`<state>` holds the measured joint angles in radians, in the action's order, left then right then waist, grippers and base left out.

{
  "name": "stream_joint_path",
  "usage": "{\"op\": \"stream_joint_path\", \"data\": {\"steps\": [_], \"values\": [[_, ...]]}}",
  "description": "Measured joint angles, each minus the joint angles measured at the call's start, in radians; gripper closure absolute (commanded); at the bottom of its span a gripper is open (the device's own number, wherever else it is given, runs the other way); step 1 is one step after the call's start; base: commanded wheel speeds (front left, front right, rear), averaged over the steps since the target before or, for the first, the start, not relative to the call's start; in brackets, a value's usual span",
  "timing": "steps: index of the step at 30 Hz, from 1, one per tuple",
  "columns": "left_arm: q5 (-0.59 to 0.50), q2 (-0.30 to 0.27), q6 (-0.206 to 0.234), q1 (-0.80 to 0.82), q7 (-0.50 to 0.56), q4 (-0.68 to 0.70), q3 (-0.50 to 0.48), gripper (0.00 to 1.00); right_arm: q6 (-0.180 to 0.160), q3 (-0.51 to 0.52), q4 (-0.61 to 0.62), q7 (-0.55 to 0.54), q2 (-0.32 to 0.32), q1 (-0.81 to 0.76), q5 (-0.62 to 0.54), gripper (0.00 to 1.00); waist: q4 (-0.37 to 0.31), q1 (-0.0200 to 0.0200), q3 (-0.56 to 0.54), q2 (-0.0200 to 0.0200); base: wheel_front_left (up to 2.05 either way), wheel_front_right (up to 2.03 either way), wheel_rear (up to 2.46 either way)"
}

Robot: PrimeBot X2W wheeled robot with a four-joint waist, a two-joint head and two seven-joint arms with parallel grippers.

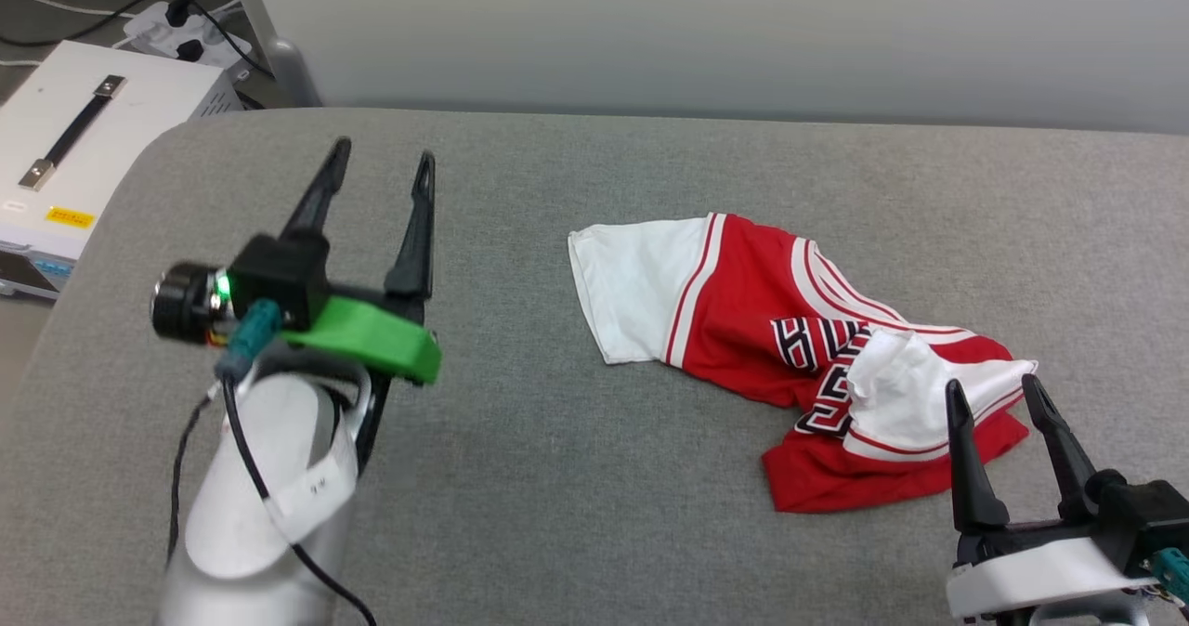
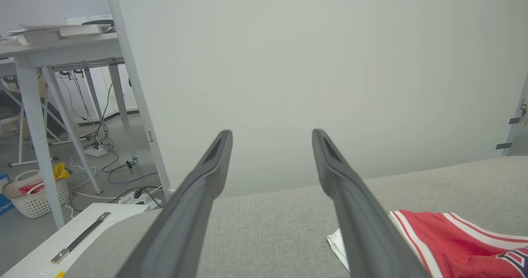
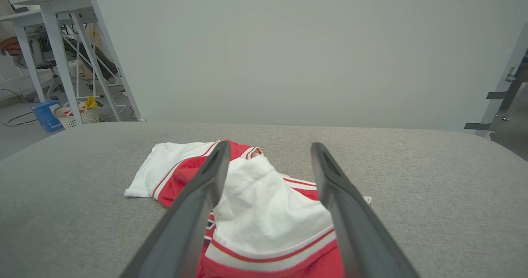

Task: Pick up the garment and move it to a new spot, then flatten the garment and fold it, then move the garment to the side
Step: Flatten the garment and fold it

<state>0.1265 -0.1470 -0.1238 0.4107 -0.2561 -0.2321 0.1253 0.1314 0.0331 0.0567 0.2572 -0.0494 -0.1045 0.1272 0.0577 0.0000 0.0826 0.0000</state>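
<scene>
Jersey T-shirt (image 1: 743, 329) crumpled, soft red-and-white, on fuzzy grey tabletop (image 1: 557, 477); left gripper (image 1: 384, 150) and right gripper (image 1: 992, 386) both spread wide, empty.

Grey padded table (image 1: 557, 515); white handled case (image 1: 139, 176) beside it.

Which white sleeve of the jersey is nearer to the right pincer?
The crumpled sleeve, lying on the red body just ahead of the right pincer; the other sleeve lies flat, farther away.

Lettering on garment (image 1: 734, 319) crumpled, unreadable; yellow sticker (image 1: 70, 217) on white box (image 1: 158, 97) illegible.
</scene>
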Motion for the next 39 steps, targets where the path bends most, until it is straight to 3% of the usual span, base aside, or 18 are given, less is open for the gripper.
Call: {"op": "stream_joint_path", "data": {"steps": [6, 10, 18, 25, 39], "values": [[0.12, -0.108, -0.004, 0.292, 0.044, -0.112, 0.195, 0.0, 0.0, -0.006, 0.018, 0.0, 0.0, 0.047, 0.0, 0.0, -0.034, 0.0, 0.056, 0.0, 0.0, 0.0, 0.0], [0.254, -0.162, -0.004, 0.466, 0.183, -0.188, 0.358, 0.0, 0.0, -0.012, 0.032, 0.0, 0.0, 0.076, 0.0, 0.0, -0.059, 0.0, 0.103, 0.0, 0.0, 0.0, 0.0], [0.525, -0.211, -0.004, 0.714, 0.605, -0.332, 0.647, 0.0, 0.0, -0.018, 0.039, 0.0, 0.0, 0.133, 0.012, 0.0, -0.111, 0.0001, 0.198, 0.0, 0.0, 0.0, 0.0], [0.721, -0.238, -0.004, 0.789, 0.912, -0.416, 0.836, 0.0, 0.0, -0.028, 0.043, 0.0, 0.0, 0.173, 0.025, 0.0, -0.157, 0.0002, 0.271, 0.0, 0.0, 0.0, 0.0], [0.815, -0.286, -0.004, 0.842, 1.058, -0.461, 1.076, 0.0, 0.0, -0.028, 0.048, 0.0, 0.0, 0.212, 0.035, 0.0, -0.225, 0.0, 0.376, 0.0001, 0.0, 0.0, 0.0]]}}
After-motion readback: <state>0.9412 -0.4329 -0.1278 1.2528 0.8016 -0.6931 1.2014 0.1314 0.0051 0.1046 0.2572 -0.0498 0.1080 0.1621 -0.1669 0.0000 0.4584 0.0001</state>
